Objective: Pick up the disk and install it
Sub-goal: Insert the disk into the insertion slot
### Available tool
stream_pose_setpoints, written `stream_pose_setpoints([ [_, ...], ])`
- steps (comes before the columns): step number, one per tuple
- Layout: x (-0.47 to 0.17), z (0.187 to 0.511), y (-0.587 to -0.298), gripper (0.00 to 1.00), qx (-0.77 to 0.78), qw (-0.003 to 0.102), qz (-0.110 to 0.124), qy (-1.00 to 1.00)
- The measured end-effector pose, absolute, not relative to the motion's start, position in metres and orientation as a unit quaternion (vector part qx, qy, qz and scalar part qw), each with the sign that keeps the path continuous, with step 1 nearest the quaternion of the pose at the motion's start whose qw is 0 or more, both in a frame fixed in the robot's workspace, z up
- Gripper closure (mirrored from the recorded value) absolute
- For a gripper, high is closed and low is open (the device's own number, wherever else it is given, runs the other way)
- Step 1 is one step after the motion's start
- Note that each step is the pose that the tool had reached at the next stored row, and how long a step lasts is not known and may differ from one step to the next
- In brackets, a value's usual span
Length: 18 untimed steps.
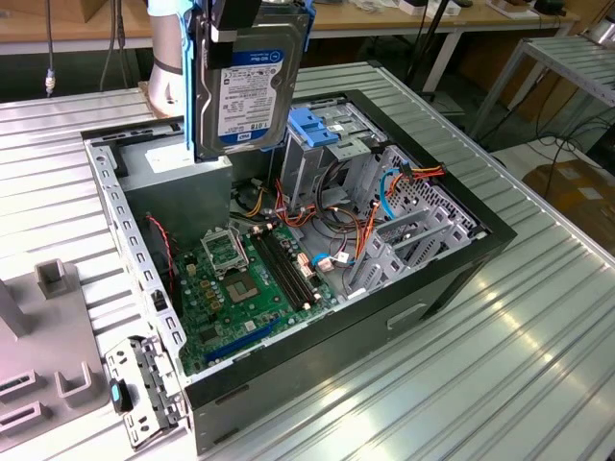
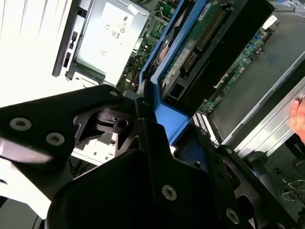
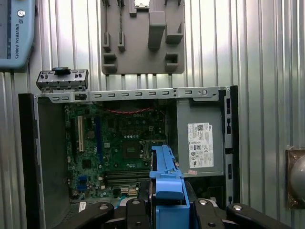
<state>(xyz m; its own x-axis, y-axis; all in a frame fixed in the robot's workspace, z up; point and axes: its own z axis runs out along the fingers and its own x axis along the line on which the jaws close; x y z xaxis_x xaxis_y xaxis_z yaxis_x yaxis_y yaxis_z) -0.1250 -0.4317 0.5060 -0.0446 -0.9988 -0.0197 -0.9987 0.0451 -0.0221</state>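
The disk [image 1: 252,91] hangs upright, label facing the exterior camera, with blue rails along its edges. It is in the air above the back of the open computer case [image 1: 452,279], beside the grey drive cage with a blue latch [image 1: 317,127]. My gripper [image 1: 236,27] is shut on the disk's upper edge. In the first wrist view the disk's blue rail [image 3: 166,183] runs out from between the black fingers [image 3: 209,215], over the motherboard [image 3: 119,148]. The second wrist view sees the disk [image 2: 200,43] edge-on, its green circuit side showing.
A grey power supply box with a white sticker [image 3: 200,143] fills one corner of the case. Loose cables [image 1: 336,240] lie near the cage. A grey fixture plate [image 1: 48,375] and a small metal bracket [image 1: 144,389] sit on the ribbed table. A person's hand [image 2: 299,114] shows beside the case.
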Motion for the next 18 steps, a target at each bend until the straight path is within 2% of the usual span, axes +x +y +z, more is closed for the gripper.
stream_pose_setpoints([
  [18, -0.119, 0.5059, -0.4352, 0.63, -0.691, 0.015, -0.001, 0.723],
])
